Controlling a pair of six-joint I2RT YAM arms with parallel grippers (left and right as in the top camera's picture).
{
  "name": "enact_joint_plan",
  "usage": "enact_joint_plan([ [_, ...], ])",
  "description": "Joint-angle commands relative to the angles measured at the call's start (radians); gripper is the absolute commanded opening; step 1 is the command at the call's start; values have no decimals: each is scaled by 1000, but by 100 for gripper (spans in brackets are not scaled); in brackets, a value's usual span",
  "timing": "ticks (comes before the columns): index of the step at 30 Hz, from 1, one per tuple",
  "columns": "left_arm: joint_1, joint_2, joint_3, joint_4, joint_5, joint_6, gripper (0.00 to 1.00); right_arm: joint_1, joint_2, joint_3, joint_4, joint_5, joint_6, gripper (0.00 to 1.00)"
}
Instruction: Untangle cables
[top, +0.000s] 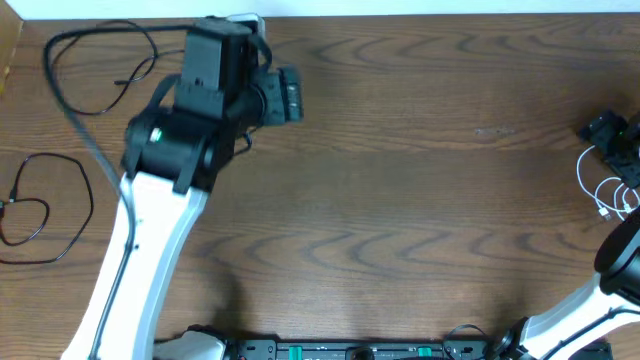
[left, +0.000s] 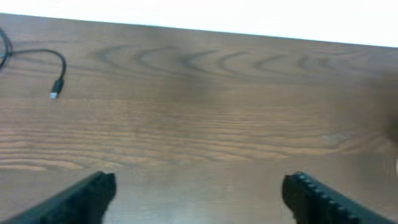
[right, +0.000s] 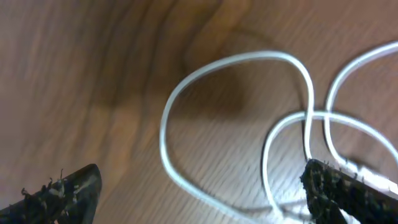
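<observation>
Overhead: upper black cable (top: 100, 30) at 10 o'clock, lower black cable (top: 90, 200) at 9, white cable (top: 583, 172) at 3, all apart. Left wrist: left jaws wide, empty. Right wrist: right jaws wide over white cable (right: 236, 59). Final step likely: straighten white loops.

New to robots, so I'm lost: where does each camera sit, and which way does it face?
Overhead: above the table, looking straight down; left arm and right arm show.
Left wrist: on the left arm, facing across the table toward a black cable; open left end effector below.
Right wrist: close over the white cable; open right end effector below.
Shared: overhead also shows the white cable.
</observation>
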Motion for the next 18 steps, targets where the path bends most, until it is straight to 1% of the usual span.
enact_joint_plan([
  [1,-10,-39,10,-31,-30,11,94,-3,64,-1,34,8,-165,92],
  [2,-10,-47,10,-48,-30,11,94,-3,74,-1,47,9,-179,89],
  [3,-10,-53,10,-63,-31,11,95,-3,85,-1,62,9,-184,84],
  [4,-10,-55,10,-79,-31,11,95,-3,91,-1,73,8,-184,68],
  [5,-10,-56,10,-94,-31,11,95,-4,98,-1,85,8,-180,56],
  [6,-10,-56,10,-110,-31,11,95,-4,102,-1,97,8,-174,52],
  [7,-10,-55,9,-129,-30,11,95,-4,105,-1,105,8,-165,53],
  [8,-10,-54,9,-149,-31,11,95,-4,106,-1,109,8,-156,52],
  [12,-10,-53,9,-213,-31,11,95,-3,107,-1,127,8,-135,29],
  [14,-10,-53,9,-229,-31,11,95,-3,107,0,129,6,-127,14],
  [15,-10,-53,9,-232,-31,11,95,-3,106,0,129,-8,-126,4],
  [16,-10,-53,9,-231,-31,11,95,-3,105,2,129,-33,-127,1],
  [18,-10,-53,9,-231,-31,11,95,-3,99,6,129,-103,-128,1],
])
